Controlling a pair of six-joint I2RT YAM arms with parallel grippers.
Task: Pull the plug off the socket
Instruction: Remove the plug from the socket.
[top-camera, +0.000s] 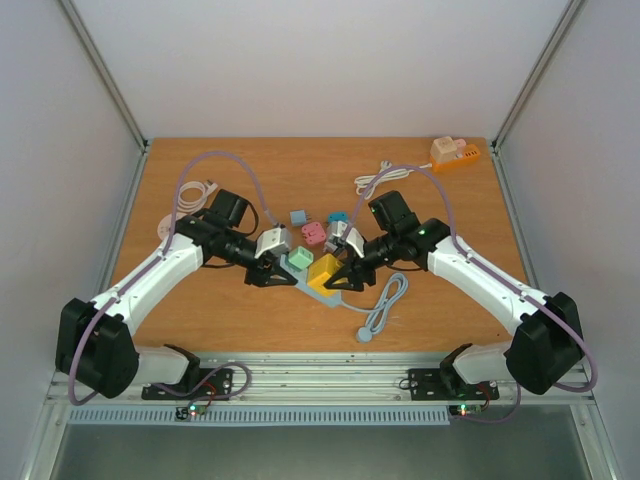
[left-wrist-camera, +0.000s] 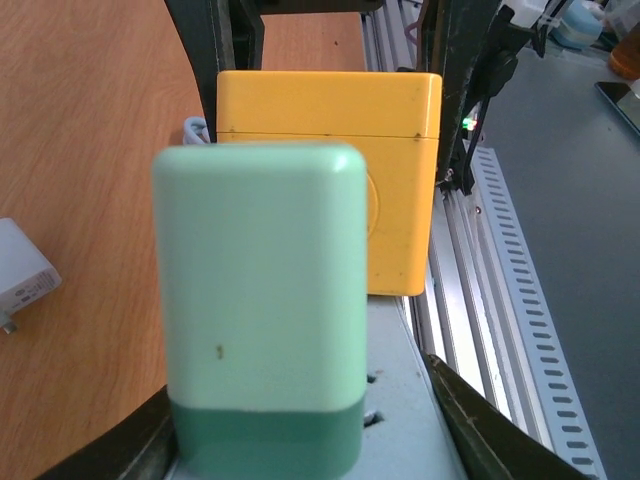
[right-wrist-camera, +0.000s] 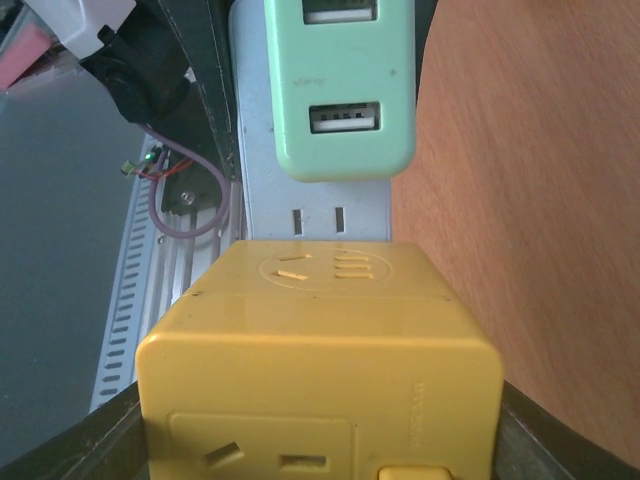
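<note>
The power strip (top-camera: 318, 292) is a long, flat bar of pale grey plastic held slantwise in the air above the matte, orange-brown wooden table (top-camera: 230, 310), between the two arms; a thin grey cable (top-camera: 385, 305) loops away from it toward the near edge.

Two blocks stand in its sockets, side by side. The yellow plug (top-camera: 325, 268) is a glossy cube with softly rounded corners; its top face carries an embossed ring with short slots, and its side face has recessed socket holes. The green plug (top-camera: 299, 258) is a smooth mint-coloured slab with rounded edges, a darker green band at its base and two rectangular USB ports on its upper face.

The right gripper (top-camera: 345, 272) is closed on the yellow plug; in the right wrist view its dark fingers (right-wrist-camera: 560, 440) lie flush against both side walls of the cube.

The left gripper (top-camera: 278, 272) is closed on the power strip, with the green plug between its fingers; in the left wrist view one black finger sits by the slab's left side, and the other (left-wrist-camera: 480, 435) runs along the edge of the strip with a strip of grey showing between it and the slab.

A small white charger (left-wrist-camera: 22, 275), boxy and smooth, lies on the wood to one side.
</note>
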